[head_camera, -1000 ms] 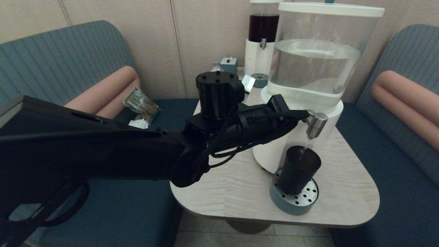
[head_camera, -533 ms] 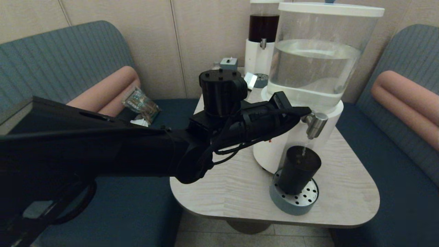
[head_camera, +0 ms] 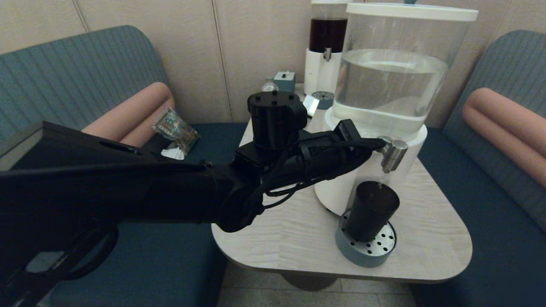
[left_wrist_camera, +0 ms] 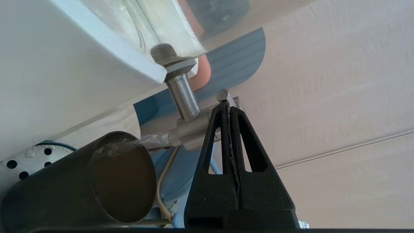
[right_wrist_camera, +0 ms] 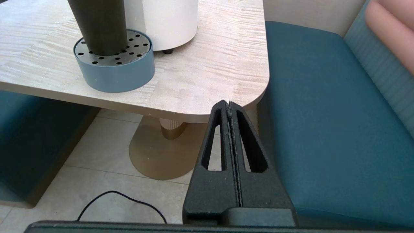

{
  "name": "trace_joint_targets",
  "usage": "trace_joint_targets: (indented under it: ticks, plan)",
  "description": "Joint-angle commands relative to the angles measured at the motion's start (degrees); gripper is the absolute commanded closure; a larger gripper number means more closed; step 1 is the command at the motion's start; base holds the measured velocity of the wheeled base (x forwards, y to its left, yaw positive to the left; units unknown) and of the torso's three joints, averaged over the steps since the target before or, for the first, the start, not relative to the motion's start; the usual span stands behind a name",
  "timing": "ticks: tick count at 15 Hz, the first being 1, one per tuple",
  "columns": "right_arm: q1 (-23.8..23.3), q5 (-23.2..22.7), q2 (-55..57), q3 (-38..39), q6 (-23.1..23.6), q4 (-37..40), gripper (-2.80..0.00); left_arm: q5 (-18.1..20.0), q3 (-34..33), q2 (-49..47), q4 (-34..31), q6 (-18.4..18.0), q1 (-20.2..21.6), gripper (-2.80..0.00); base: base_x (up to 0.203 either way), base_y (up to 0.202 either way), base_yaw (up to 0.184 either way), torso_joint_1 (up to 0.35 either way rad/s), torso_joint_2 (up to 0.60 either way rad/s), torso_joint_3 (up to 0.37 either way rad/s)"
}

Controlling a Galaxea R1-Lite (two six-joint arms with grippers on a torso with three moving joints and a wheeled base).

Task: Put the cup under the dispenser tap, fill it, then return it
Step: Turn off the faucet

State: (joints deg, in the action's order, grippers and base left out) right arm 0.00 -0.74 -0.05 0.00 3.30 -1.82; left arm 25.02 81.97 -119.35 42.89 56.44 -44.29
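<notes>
The black cup (head_camera: 371,211) stands upright on the perforated blue drip tray (head_camera: 366,249), right under the steel dispenser tap (head_camera: 392,153). In the left wrist view water runs from the tap (left_wrist_camera: 190,131) into the cup (left_wrist_camera: 81,187). My left gripper (head_camera: 379,143) is shut with nothing held. Its tip (left_wrist_camera: 227,105) rests against the small knob on top of the tap (left_wrist_camera: 222,94). My right gripper (right_wrist_camera: 228,104) is shut and empty, parked low off the table's front right corner, apart from the cup (right_wrist_camera: 97,26).
The big clear water tank (head_camera: 396,76) on its white base fills the table's back right. Behind stand a slimmer dark-liquid dispenser (head_camera: 326,47) and a small box (head_camera: 284,80). Benches (right_wrist_camera: 323,113) flank the table (head_camera: 298,238). A cable (right_wrist_camera: 119,197) lies on the floor.
My left gripper tip lifted a little beside the tap half a second ago and has come back down to the knob. The cup has not moved; water still falls.
</notes>
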Motion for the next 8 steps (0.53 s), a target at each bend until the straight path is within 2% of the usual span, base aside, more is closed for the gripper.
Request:
trace_joint_targets:
  ticks: [1, 8]
  plan:
    - [0.00, -0.05, 0.05, 0.87, 0.04, -0.03, 0.00, 0.12, 0.12, 0.08, 0.36, 0.25, -0.01, 0.00, 0.000, 0.000, 0.000, 0.000, 0.00, 0.000]
    - [0.00, -0.05, 0.05, 0.80, 0.04, -0.03, 0.00, 0.12, 1.99, -1.53, 0.36, 0.25, 0.00, 0.00, 0.000, 0.000, 0.000, 0.000, 0.00, 0.000]
